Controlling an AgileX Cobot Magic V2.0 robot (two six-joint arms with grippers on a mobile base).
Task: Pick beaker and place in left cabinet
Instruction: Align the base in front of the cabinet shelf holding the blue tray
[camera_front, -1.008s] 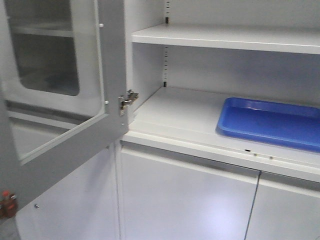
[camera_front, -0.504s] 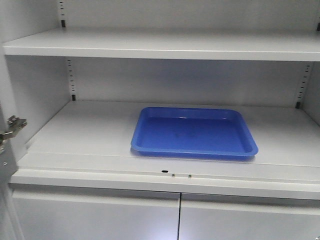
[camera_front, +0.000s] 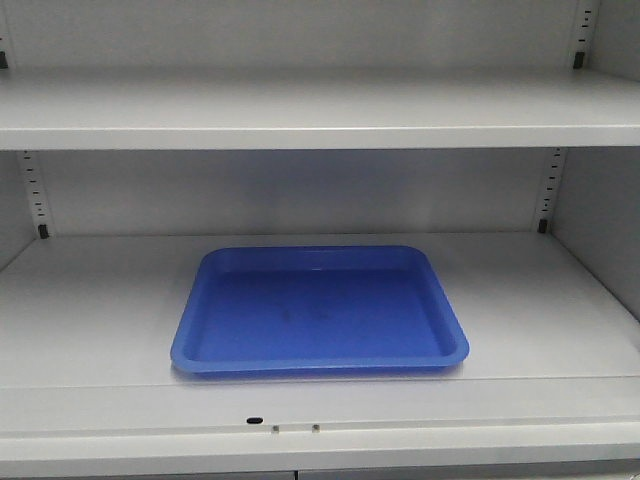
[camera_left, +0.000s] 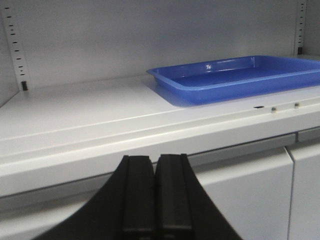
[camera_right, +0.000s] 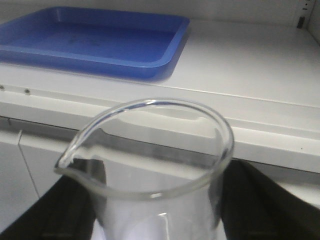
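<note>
1. Right fingers (camera_right: 270, 210): dark, one on each side of the beaker (camera_right: 150, 150). They stand as far apart as the glass is wide and press against its wall below the rim. They hold nothing else.
2. Beaker: small, clear glass, cylindrical. The round rim is rolled and drawn out to a pouring spout at its left in the right wrist view. The wall is see-through down to where the picture cuts it off, and no printing can be made out on it. It is upright in the right fingers, just in front of the front edge of the lower shelf (camera_right: 240, 65) and not resting on it. It does not appear in the front view.
3. Left fingers (camera_left: 137, 200): two black bars pressed flat together with no gap and nothing between them. They are in front of the cabinet, just below the shelf's front edge, touching nothing.
4. Blue tray (camera_front: 300, 310): shallow, rectangular, with rounded corners and a raised rim. It lies flat on the lower shelf near the front and about midway across. Its whole floor is in view, showing only faint dark smudges.
5. Left cabinet (camera_front: 300, 195): pale grey interior.
   - The lower shelf is wide and flat and carries the tray.
   - The upper shelf (camera_front: 300, 110) runs the full width above it.
   - A slotted shelf rail (camera_front: 32, 190) runs up the back corner at the left, and another like it at the right.
6. Lower doors (camera_left: 250, 190): pale grey, closed, under the shelf's front edge.
</note>
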